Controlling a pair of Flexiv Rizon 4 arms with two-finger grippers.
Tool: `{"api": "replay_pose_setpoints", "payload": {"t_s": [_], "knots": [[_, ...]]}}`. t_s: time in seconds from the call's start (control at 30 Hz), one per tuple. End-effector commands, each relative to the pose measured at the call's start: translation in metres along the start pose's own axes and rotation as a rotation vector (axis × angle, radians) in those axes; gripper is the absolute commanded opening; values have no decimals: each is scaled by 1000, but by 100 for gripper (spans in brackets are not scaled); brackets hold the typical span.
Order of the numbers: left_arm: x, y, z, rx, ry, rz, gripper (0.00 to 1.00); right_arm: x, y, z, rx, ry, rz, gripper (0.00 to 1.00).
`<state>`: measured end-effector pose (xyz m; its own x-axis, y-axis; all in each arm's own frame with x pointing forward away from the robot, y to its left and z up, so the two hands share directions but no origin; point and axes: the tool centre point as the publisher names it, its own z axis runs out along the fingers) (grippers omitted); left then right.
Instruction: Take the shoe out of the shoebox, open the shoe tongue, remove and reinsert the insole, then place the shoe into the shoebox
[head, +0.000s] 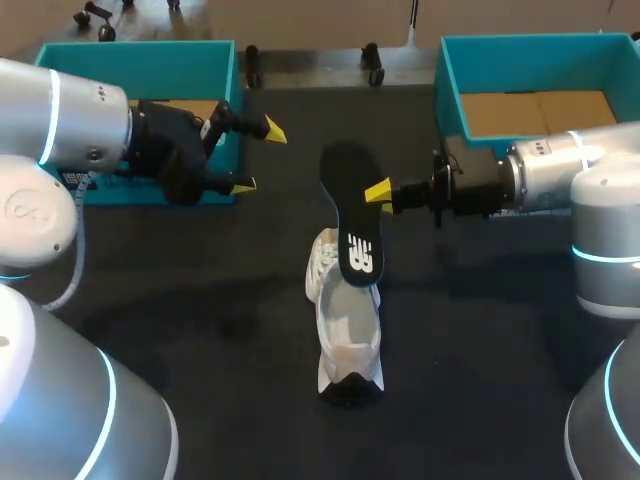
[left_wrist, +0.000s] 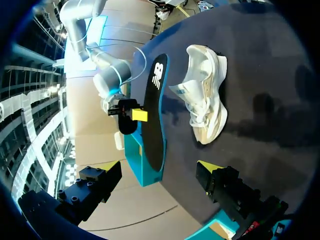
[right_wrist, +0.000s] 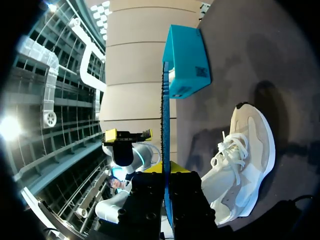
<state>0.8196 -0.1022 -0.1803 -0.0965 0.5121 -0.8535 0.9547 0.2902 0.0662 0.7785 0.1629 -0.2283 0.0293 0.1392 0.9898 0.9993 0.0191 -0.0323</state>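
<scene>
A white shoe (head: 347, 330) (left_wrist: 206, 95) (right_wrist: 246, 160) lies on the dark table mat at the middle, laces toward my left arm. A black insole (head: 352, 215) (left_wrist: 152, 115) with a blue edge hangs over the shoe's far end. My right gripper (head: 380, 192) (right_wrist: 167, 172) is shut on the insole's side edge, so the insole (right_wrist: 165, 125) shows edge-on between its fingers. My left gripper (head: 258, 156) (left_wrist: 159, 167) stands open and empty beside the left teal shoebox (head: 140, 70), apart from the shoe and insole. Whether the insole touches the shoe I cannot tell.
A second teal shoebox (head: 540, 60) with a brown cardboard floor stands at the back right, behind my right arm. The left shoebox (right_wrist: 186, 60) sits beyond the insole in the right wrist view. Bare dark mat lies around the shoe.
</scene>
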Motion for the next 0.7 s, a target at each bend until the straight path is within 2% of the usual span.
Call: {"api": "replay_pose_setpoints", "payload": {"t_s": [0.03,0.07,0.17,0.33,0.7], "knots": [[5,1,6,13,-21,6,100,0,-1,1,-2,-1,-1,0],[10,3,15,0,-20,0,100,0,-1,1,-2,-1,-1,0],[23,6,32,77,-84,8,100,0,-1,1,-2,-1,-1,0],[29,11,37,219,-261,-32,100,0,-1,1,-2,-1,-1,0],[29,11,37,219,-261,-32,100,0,-1,1,-2,-1,-1,0]]}}
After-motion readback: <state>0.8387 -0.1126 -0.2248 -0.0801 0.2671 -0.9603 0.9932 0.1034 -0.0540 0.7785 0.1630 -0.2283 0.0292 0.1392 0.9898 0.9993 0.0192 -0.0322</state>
